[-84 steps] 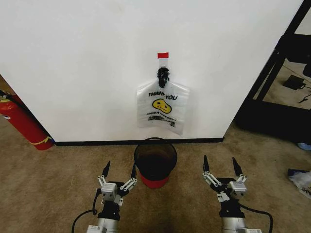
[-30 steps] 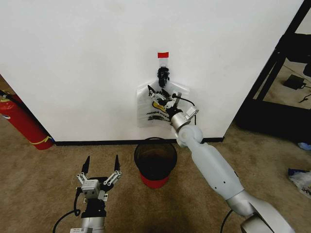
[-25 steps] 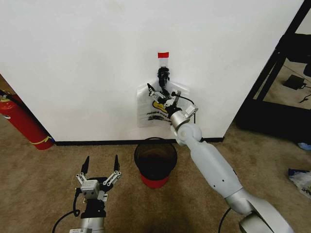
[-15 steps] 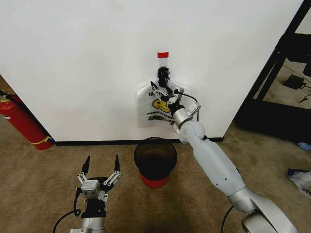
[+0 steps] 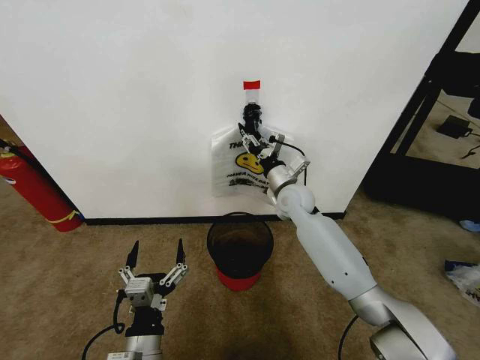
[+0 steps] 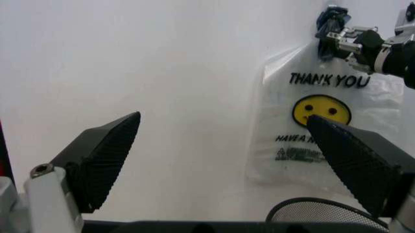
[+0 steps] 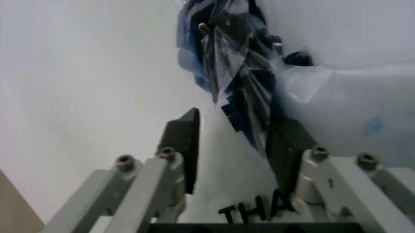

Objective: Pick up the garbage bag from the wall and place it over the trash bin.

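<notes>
garbage bag [image 5: 249, 166] on wall [image 5: 135, 97], above trash bin [image 5: 240, 251]

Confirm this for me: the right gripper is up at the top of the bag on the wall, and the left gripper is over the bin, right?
Not quite. The left gripper hangs low, beside the bin, as the head view shows. The right gripper is at the top of the bag on the wall.

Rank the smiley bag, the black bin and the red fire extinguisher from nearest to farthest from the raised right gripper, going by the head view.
1. Garbage bag: on the wall; the right gripper is at its bunched top.
2. Trash bin: on the floor below the bag.
3. Fire extinguisher: far off to the robot's left, by the wall.
</notes>
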